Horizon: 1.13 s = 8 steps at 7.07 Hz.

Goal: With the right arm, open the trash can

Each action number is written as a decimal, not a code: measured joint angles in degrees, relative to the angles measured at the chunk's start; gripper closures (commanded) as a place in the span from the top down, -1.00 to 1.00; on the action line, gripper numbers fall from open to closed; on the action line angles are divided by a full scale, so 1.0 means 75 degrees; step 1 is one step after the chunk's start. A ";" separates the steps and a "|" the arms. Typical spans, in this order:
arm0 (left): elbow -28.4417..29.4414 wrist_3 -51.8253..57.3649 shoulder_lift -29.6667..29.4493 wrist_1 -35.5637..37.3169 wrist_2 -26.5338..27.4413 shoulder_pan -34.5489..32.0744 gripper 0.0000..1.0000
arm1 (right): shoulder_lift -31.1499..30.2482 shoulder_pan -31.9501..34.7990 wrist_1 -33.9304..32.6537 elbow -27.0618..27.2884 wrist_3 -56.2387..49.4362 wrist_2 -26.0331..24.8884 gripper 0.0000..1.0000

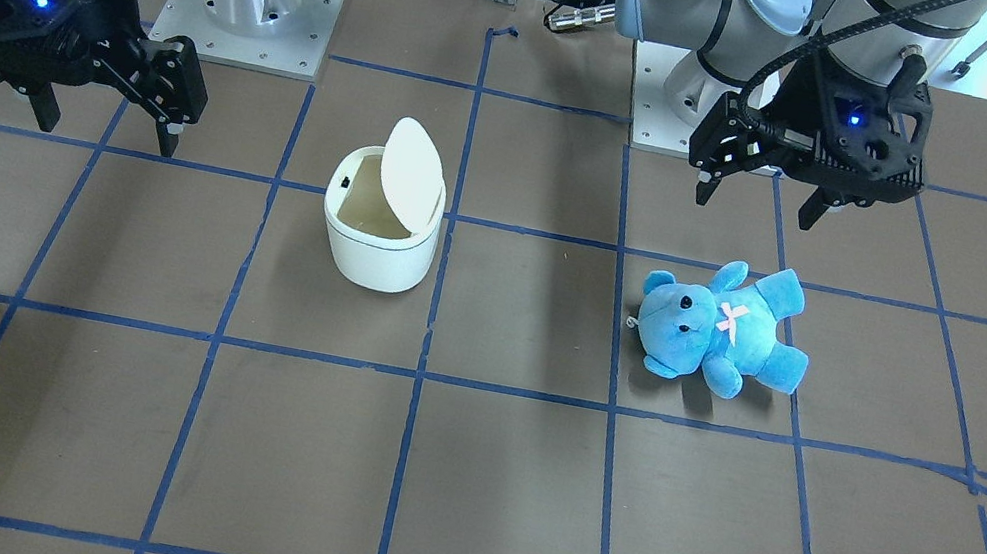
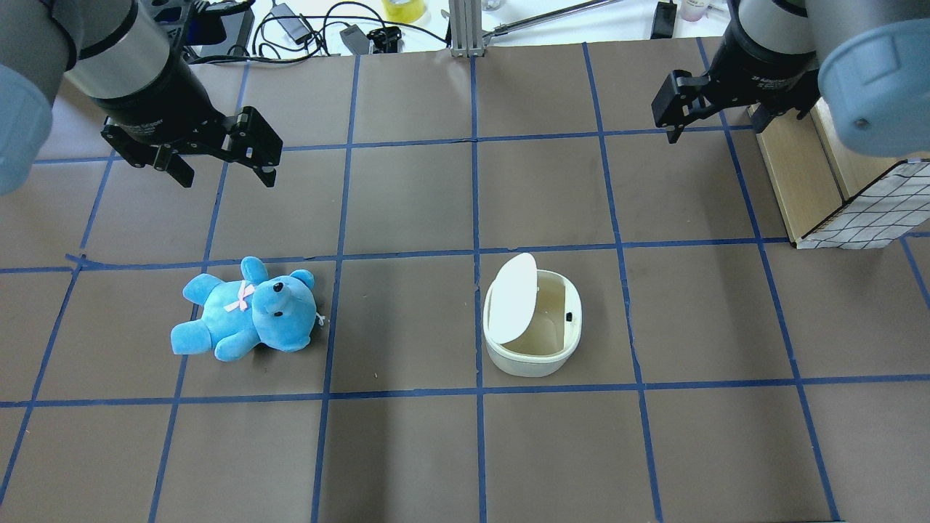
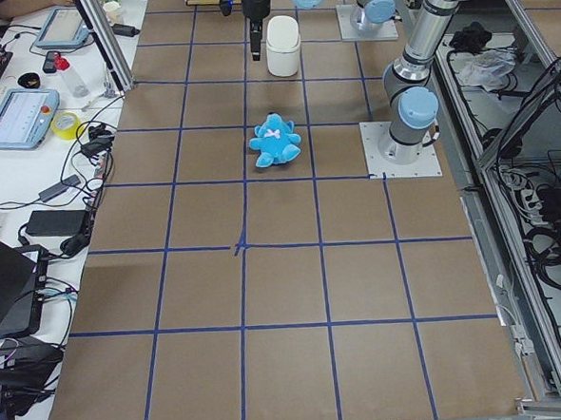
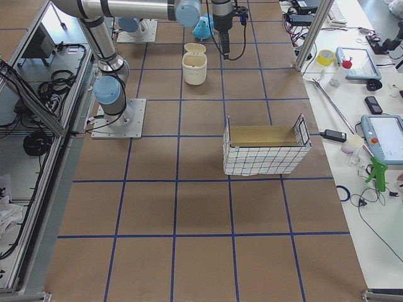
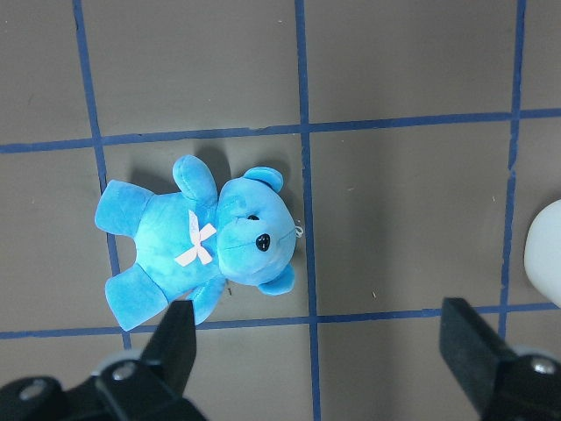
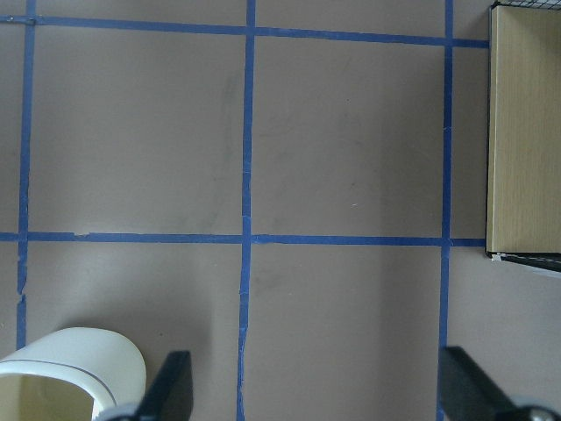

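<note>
Trash can: we see it upright near the middle of the counter, its lid tipped up and the tan inside showing.
Right pincer: we find its fingers spread, gripping nothing; it hangs well apart from the can, toward the wire basket.
Left pincer: spread too, hanging above the blue bear, which lies face up.

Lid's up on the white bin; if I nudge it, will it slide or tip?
Probably light: the trash can looks like thin plastic and seems empty inside, so a low nudge would likely slide it on the flat table. Its lid stands raised at one side, so a high push there might tip it. Smooth rounded walls may slip.
</note>
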 measured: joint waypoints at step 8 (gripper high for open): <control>0.0000 0.0000 0.0000 0.0000 -0.0001 0.0000 1.00 | 0.0403 0.0040 0.1247 -0.1058 0.0108 -0.0583 1.00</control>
